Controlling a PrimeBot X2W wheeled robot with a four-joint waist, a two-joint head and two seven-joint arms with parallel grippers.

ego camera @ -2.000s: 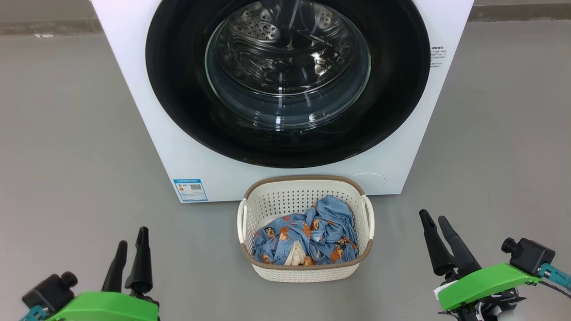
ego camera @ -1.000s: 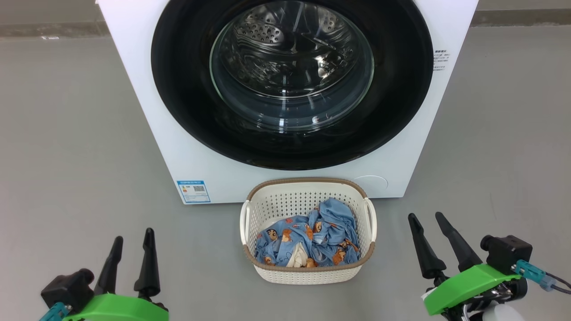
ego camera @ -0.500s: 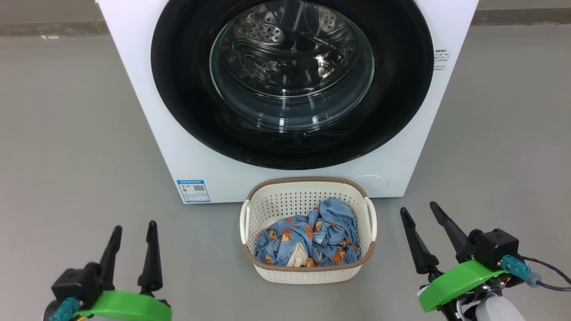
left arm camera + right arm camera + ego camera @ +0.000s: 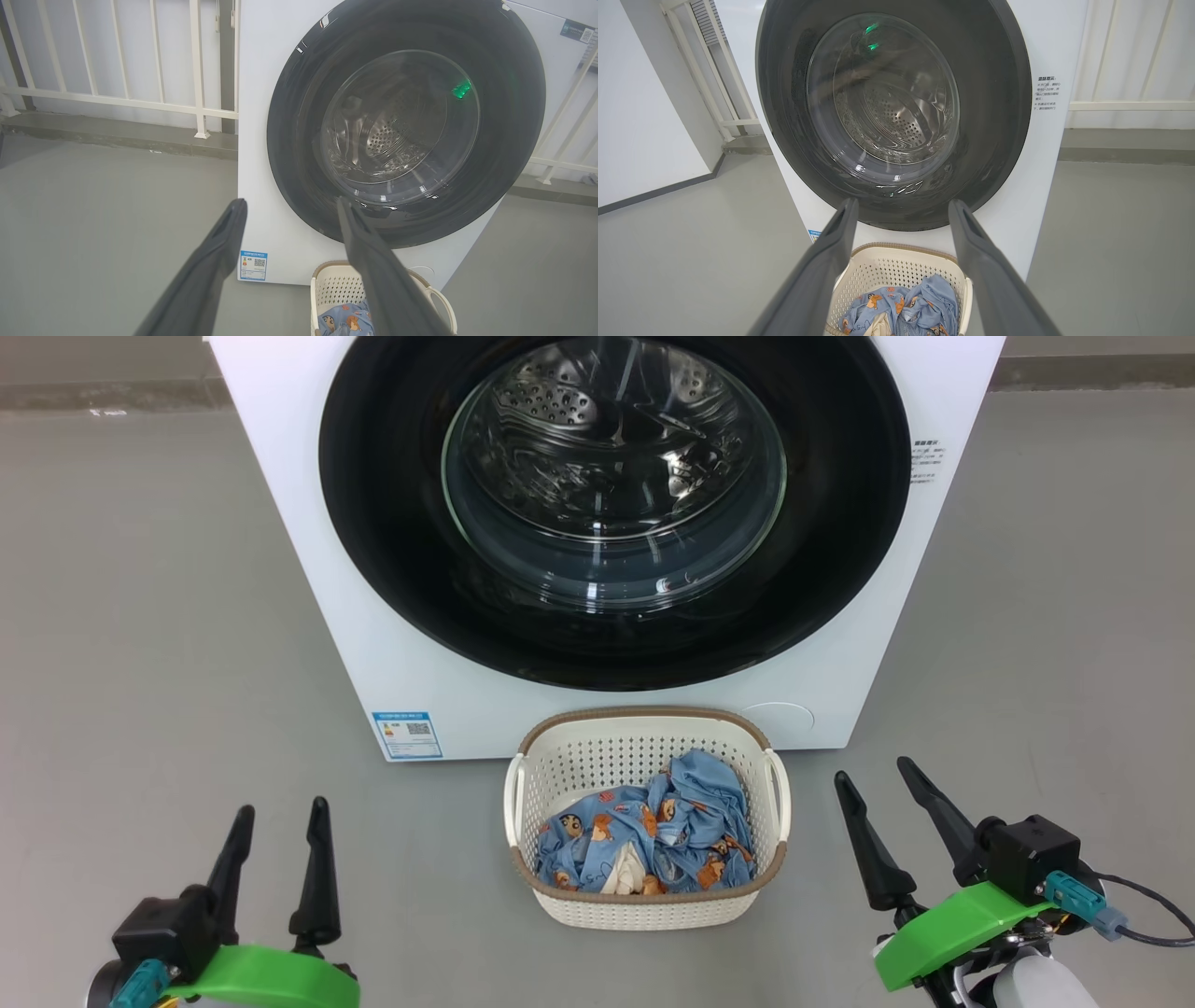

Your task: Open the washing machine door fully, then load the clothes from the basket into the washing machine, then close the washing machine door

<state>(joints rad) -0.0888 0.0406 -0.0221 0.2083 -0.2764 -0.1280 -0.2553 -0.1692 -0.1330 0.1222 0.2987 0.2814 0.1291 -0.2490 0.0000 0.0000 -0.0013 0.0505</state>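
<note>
Two pincers, the left gripper (image 4: 283,805) and the right gripper (image 4: 872,769), hang spread and empty beside the basket (image 4: 644,714) of clothes (image 4: 653,840), just before the washing machine (image 4: 308,569); its door (image 4: 373,523) is closed. Left wrist view: parted fingers (image 4: 210,270) face the door. Right wrist view: parted fingers (image 4: 822,270) frame the basket.

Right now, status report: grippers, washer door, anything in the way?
Left gripper and right gripper open, empty. Washing machine door shut. Clothes in basket, on floor close before door.
</note>
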